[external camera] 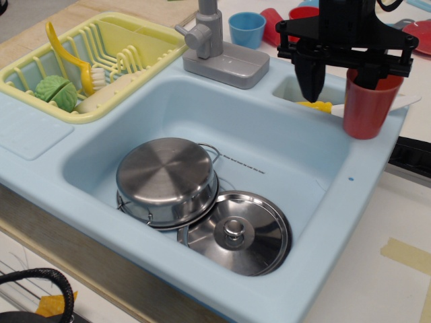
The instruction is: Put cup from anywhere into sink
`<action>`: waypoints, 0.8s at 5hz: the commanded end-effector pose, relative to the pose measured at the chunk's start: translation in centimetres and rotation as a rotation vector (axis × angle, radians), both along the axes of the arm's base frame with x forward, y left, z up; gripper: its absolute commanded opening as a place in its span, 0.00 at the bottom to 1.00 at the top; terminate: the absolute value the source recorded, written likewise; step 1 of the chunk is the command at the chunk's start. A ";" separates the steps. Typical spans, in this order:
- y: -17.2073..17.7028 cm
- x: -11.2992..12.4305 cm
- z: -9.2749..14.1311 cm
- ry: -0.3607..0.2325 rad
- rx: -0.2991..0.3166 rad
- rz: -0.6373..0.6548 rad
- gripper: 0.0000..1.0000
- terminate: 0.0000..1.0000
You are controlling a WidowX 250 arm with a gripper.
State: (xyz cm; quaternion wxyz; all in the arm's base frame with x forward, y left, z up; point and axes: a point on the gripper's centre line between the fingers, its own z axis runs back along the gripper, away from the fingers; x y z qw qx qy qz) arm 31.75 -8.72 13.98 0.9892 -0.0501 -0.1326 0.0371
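The tall red cup (367,111) stands upright on the right rim of the light blue sink (323,222), beside the small side compartment. My black gripper (345,87) is open and low over the cup. Its left finger (312,81) hangs over the small compartment, well left of the cup. Its right finger reaches down inside the cup's mouth, with its tip hidden by the cup wall. The cup's left wall lies between the two fingers, which do not press on it.
A steel pot (167,178) and its lid (236,232) lie in the basin. The grey faucet (215,47), a yellow dish rack (101,60), a small blue cup (246,30) and a red mug (275,27) stand behind. A yellow item (315,105) lies in the small compartment.
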 end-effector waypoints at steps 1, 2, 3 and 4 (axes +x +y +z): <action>0.3 0.5 1.0 -0.018 0.001 0.015 0.00 0.00; 0.3 0.4 1.7 -0.015 0.027 -0.002 0.00 0.00; 0.5 -0.2 2.7 0.011 0.049 0.000 0.00 0.00; 1.2 -1.6 3.5 0.045 0.060 0.029 0.00 0.00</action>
